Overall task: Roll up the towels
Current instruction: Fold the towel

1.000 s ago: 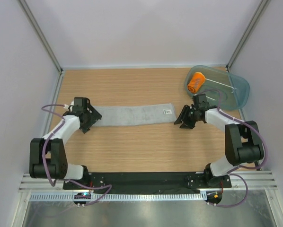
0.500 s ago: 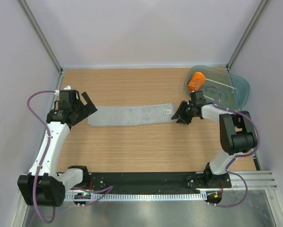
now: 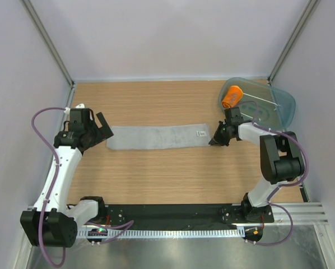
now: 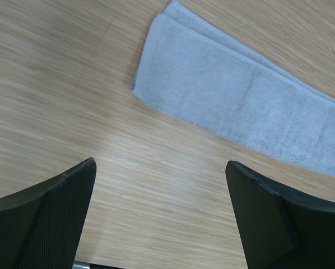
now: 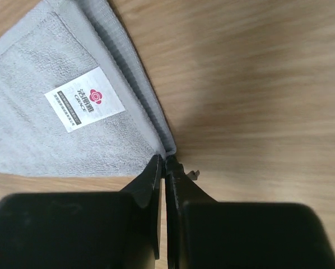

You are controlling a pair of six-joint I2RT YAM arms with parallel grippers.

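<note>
Withdrawn from grey towel [image 3: 156,137]: left gripper [image 4: 161,165], wide open, empty. Right gripper [image 5: 166,162] closed on towel's corner; both layers should be caught before rolling.

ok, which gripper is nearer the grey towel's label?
Right. Right gripper pinches a corner of the grey towel just beside the label; left gripper hangs open past the opposite end.

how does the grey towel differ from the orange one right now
The grey towel lies flat, a long folded strip; the orange towel is rolled into a short cylinder. The grey towel is on the table; the orange towel sits in the blue-green tub. Both are soft cloths.
</note>
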